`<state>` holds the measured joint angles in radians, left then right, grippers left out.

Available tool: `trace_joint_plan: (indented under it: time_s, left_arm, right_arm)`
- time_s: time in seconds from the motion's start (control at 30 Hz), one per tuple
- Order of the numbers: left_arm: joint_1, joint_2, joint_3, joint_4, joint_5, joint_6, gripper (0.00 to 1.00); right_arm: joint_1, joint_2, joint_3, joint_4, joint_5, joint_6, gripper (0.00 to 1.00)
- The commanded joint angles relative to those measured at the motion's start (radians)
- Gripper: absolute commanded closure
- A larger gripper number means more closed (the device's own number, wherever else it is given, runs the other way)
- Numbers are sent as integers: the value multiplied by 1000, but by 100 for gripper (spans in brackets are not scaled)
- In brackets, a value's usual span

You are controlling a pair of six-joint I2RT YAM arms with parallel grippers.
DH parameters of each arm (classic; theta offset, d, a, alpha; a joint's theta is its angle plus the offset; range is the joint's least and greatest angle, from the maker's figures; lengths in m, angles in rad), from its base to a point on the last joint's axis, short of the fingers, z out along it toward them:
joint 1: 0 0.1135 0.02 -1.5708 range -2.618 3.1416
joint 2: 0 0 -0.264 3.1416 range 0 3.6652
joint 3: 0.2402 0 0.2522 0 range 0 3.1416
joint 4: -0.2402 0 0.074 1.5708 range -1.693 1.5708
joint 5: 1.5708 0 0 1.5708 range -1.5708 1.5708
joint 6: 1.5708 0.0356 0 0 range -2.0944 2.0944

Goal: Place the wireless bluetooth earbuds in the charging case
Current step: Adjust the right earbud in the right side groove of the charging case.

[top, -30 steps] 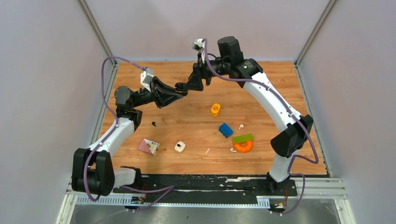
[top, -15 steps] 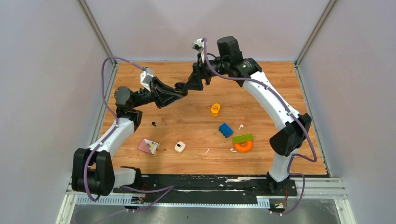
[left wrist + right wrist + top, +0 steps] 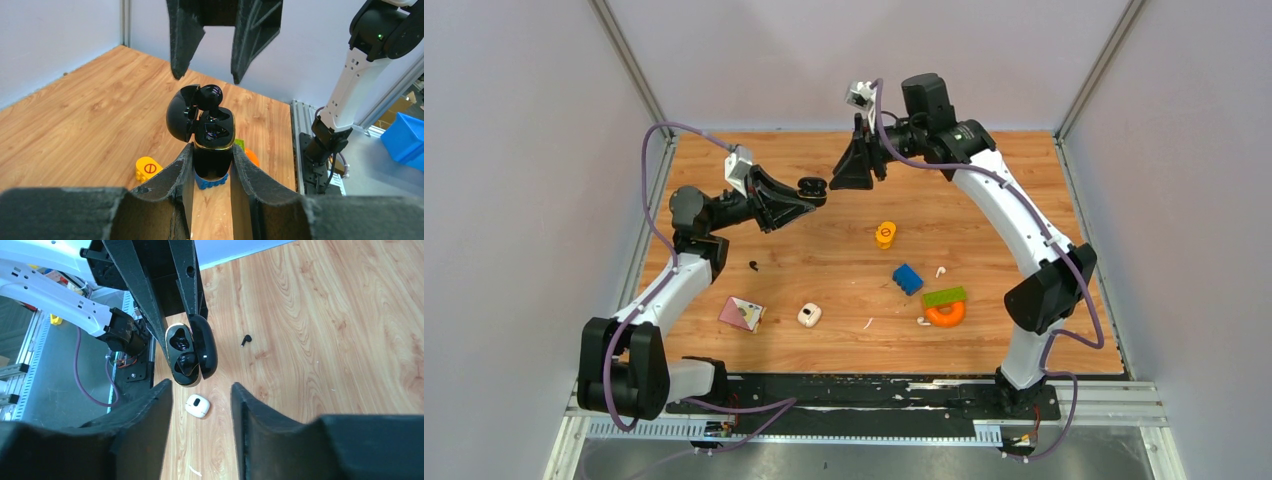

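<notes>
Over the counter (image 3: 844, 350), just left of the middle, the left jaws clench the open black charging case (image 3: 212, 145). The right jaws hang released and empty just beside it. A black earbud (image 3: 210, 95) seems perched proud in it: press gently, holding the case steady.

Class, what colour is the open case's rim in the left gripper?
The case's rim is gold; left wrist view shows it best.

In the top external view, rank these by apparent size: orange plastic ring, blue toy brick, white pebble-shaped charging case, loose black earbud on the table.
1. orange plastic ring
2. blue toy brick
3. white pebble-shaped charging case, only slightly smaller than the brick
4. loose black earbud, by far the smallest
All lie on the table, so nearness hardly skews this.
</notes>
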<state>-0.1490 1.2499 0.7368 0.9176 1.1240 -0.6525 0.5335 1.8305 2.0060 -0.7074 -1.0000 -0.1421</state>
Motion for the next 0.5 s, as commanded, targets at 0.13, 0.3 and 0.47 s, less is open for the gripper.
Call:
trace_joint_plan:
  time_s: [0.13,0.3,0.47]
  left_arm:
    - [-3,-25,-11,46,0,-4,100]
    - [-3,-23,-5,44,7,-5,100]
    - [-3,-22,-1,41,12,-5,100]
  right_arm:
    - [-6,-63,59,-66,-73,-175,76]
    - [14,-36,73,-68,-85,-187,77]
    - [32,-12,102,-69,-80,-197,70]
